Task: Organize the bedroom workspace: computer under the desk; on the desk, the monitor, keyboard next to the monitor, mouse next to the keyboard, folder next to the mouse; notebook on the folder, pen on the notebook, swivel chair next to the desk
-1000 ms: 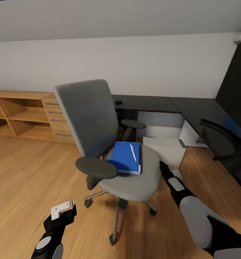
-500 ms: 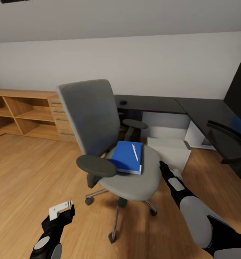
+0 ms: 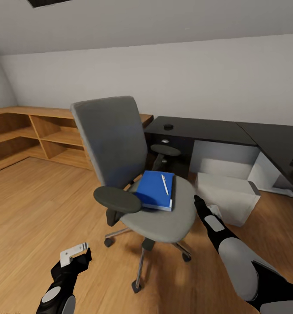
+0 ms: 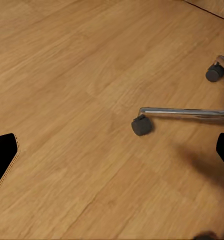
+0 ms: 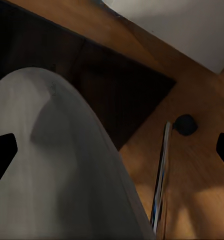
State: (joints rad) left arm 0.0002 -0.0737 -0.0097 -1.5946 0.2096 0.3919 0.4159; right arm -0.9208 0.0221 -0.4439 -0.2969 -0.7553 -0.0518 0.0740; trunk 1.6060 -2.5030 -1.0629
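1. The blue folder [image 3: 154,190], white pen [image 3: 163,184] on top, lies on the swivel chair [image 3: 133,174] seat, just beside the empty, spread right hand [image 3: 198,201].
2. Left hand [image 3: 74,253], spread, hangs empty.
3. Computer tower [image 3: 227,197] stands beside the worktop [image 3: 203,129]; stacking remains.

The light wood floor [image 3: 37,205] carries the swivel chair [image 3: 133,174] on its casters and the pale grey computer [image 3: 229,197] beside it. On the chair's seat lies the blue folder [image 3: 154,190] — the pen [image 3: 164,184] on top. The black counter [image 3: 207,129] bears one small dark object [image 3: 168,127].
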